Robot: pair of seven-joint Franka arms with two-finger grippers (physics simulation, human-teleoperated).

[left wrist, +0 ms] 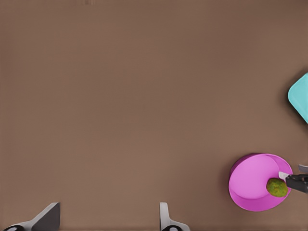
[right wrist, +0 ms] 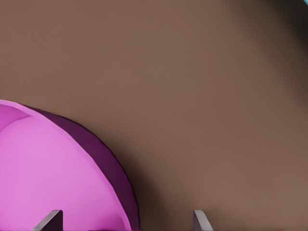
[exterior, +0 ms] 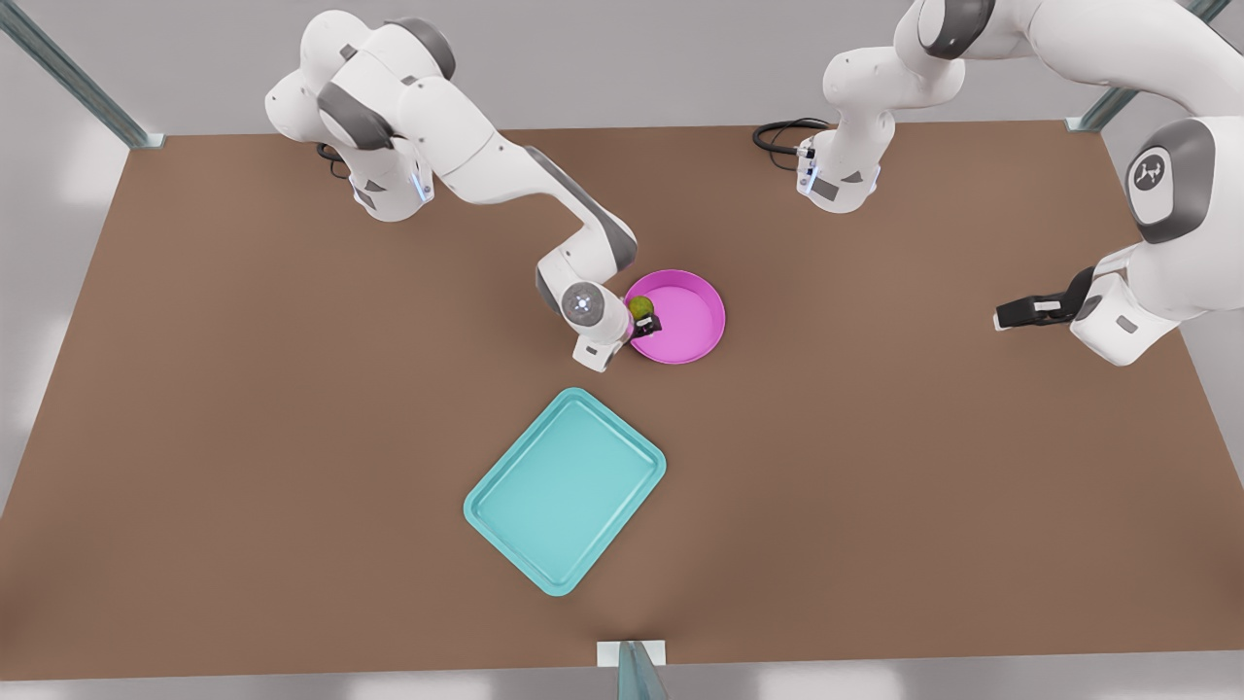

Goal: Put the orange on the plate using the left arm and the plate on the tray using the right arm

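Though open, right jaws beside orange

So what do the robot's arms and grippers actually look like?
Both arms are glossy white with grey joint bands and black cables at the bases. The left gripper, at the front view's right, is black with pale patches; the right gripper, at the pink plate, is black too. A grey cap carries a white logo.
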